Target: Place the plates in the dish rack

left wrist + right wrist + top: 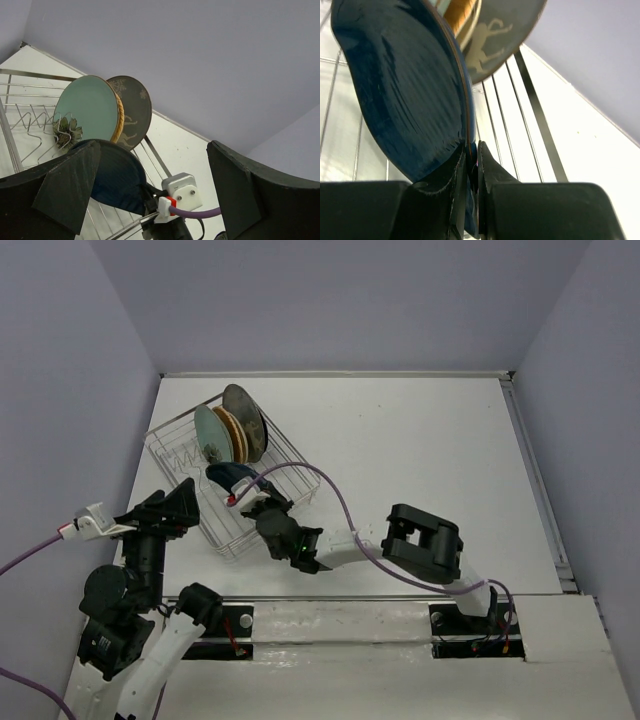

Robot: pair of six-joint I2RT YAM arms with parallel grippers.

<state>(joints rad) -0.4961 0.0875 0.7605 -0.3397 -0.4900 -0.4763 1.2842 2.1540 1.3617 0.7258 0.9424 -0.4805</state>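
**Right arm holding blue plate over rack, left arm idle-open**

At the far-left corner of the white tabletop [400, 440]: rectangular silver wire dish rack [291, 458], set at an angle to the table edges.

- Far end of the rack: three plates on edge in the tines, packed close. Order from the near side is pale teal floral plate [87, 107], orange plate [119, 117], grey plate with deer pattern [136, 107]. Can't tell whether they touch each other.
- Dark blue leaf-shaped plate [400, 85]: inside the rack outline in the top view, about mid-rack, just on the near side of the teal plate. It stands roughly on edge with a slight tilt. Can't tell if its lower edge touches the wires.
- Right gripper [471, 155]: clamped on the blue plate's rim, one finger on each face, jaws nearly together with only the plate's thickness between them. The arm reaches in from the near-right across the rack's near corner.
- Left gripper [155, 195]: jaws spread wide, nothing between them. It sits at the rack's near-left side, off the tabletop's left edge region, pointed toward the plates. No contact with rack or plates visible.
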